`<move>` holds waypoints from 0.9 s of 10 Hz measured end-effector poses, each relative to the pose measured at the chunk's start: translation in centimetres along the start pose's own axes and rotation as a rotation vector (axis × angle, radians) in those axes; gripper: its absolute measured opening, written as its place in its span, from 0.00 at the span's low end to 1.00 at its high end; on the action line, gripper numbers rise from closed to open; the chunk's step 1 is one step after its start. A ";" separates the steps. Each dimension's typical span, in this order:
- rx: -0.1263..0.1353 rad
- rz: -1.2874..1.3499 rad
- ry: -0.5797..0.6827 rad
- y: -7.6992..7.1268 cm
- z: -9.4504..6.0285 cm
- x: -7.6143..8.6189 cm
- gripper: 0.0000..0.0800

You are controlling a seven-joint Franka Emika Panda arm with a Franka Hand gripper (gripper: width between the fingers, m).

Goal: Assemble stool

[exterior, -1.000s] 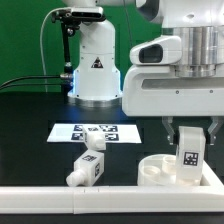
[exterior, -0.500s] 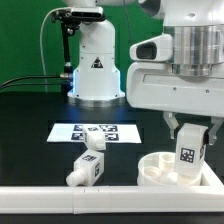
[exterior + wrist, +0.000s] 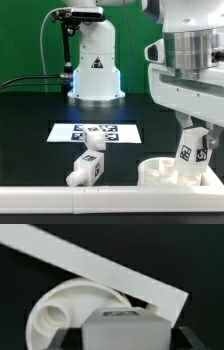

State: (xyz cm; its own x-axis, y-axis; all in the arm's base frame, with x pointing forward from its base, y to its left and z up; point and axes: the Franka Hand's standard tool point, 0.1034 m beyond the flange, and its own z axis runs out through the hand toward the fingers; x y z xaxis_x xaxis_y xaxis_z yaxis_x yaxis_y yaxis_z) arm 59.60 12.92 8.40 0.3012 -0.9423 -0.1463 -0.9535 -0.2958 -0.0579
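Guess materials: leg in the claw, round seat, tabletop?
Held leg: probably rigid white plastic with a matte finish; chunky moulded shape, uniform colour, no grain.
Seat: likely the same matte white plastic; smooth rounded rim and moulded sockets.
Table: black and mostly matte; whether it is cloth, a mat or a painted board can't be told.

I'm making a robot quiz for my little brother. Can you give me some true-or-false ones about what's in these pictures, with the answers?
1. The gripper holds a white leg in its jaws. True.
2. That leg stands perfectly upright. False: it is tilted.
3. The round seat lies below the held leg. True.
4. A second leg is stacked on the seat. False: it lies on the black table, apart from the seat, toward the exterior view's left.
5. The marker board is lifted in the air. False: it lies flat on the table.
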 end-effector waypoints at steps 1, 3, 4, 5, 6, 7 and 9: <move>-0.001 -0.011 -0.001 0.0 0.0 -0.1 0.43; 0.002 0.012 -0.008 0.0 0.1 -0.1 0.42; 0.025 0.099 -0.036 -0.1 0.1 0.0 0.42; 0.051 0.206 -0.056 -0.2 0.2 0.2 0.42; 0.064 0.323 -0.068 -0.2 0.4 0.0 0.42; 0.063 0.329 -0.071 -0.2 0.4 -0.2 0.42; 0.065 0.267 -0.069 -0.2 0.4 -0.2 0.71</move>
State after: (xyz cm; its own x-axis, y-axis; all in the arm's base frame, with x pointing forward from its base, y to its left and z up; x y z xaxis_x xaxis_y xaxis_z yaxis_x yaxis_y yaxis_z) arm 59.74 13.20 8.07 0.0418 -0.9720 -0.2312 -0.9971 -0.0260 -0.0710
